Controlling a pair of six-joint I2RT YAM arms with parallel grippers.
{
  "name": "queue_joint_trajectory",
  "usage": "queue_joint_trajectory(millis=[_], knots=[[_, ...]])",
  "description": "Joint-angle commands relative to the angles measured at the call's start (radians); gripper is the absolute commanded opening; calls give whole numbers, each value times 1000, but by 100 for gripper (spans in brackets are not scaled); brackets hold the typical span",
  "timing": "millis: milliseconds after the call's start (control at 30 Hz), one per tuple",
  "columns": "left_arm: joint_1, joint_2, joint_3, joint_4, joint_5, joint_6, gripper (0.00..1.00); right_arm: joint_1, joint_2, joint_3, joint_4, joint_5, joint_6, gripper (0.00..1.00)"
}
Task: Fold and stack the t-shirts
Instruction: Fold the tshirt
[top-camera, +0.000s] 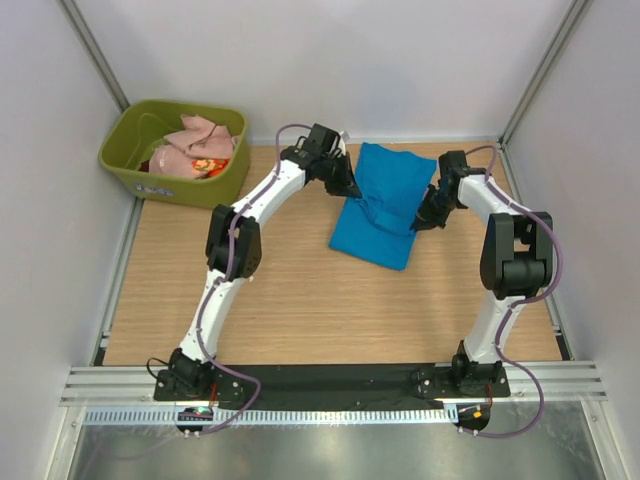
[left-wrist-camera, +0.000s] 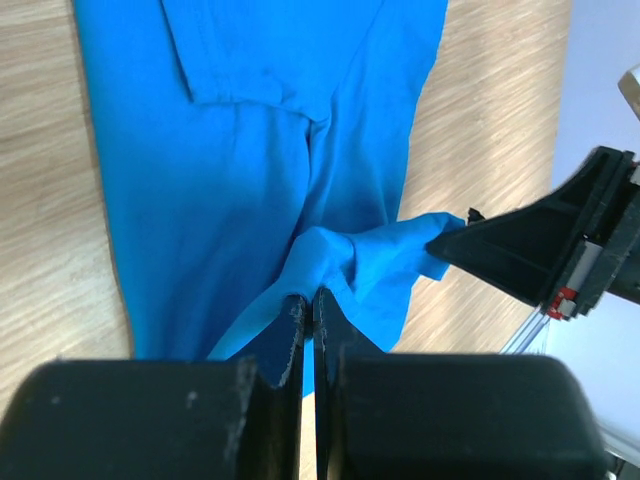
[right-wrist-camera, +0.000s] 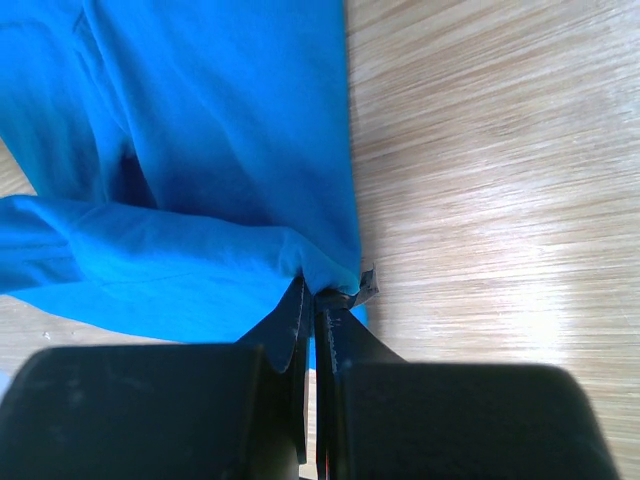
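A bright blue t-shirt (top-camera: 383, 204) lies partly folded on the wooden table, right of centre. My left gripper (top-camera: 353, 190) pinches its left edge, shut on a raised fold of blue cloth (left-wrist-camera: 330, 255). My right gripper (top-camera: 420, 222) is shut on the shirt's right edge, where a small tag (right-wrist-camera: 365, 283) sticks out beside the fingertips. Both grippers hold cloth lifted a little off the table. In the left wrist view the right gripper (left-wrist-camera: 455, 235) shows at the right, touching the blue cloth. A pale pink t-shirt (top-camera: 196, 140) and a red-orange patterned one (top-camera: 208, 166) lie bunched in the tub.
An olive-green plastic tub (top-camera: 176, 152) stands at the back left corner. White walls and metal frame rails enclose the table on three sides. Bare wood (top-camera: 300, 310) stretches between the shirt and the arm bases.
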Motion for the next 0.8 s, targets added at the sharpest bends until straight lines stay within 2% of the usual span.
queue_joint_trajectory(millis=[0, 433, 600, 633, 667, 700, 733, 767], knots=[[5, 15, 38, 64, 18, -21, 0, -4, -2, 54, 43, 5, 22, 1], [13, 40, 29, 147, -6, -64, 1, -13, 79, 115, 58, 0, 23, 1], [17, 58, 26, 150, -11, -83, 4, -13, 105, 128, 57, -6, 23, 1], [20, 64, 20, 148, -17, -87, 6, -13, 111, 132, 54, -9, 23, 1], [22, 66, 15, 144, -20, -92, 17, -13, 116, 143, 52, -14, 23, 5], [23, 67, 11, 134, -26, -90, 24, -13, 120, 151, 51, -20, 23, 9], [25, 67, 12, 121, -38, -87, 32, -39, 126, 158, 48, -23, 22, 14], [26, 64, 14, 108, -66, -72, 36, -40, 128, 170, 36, -21, 20, 24]])
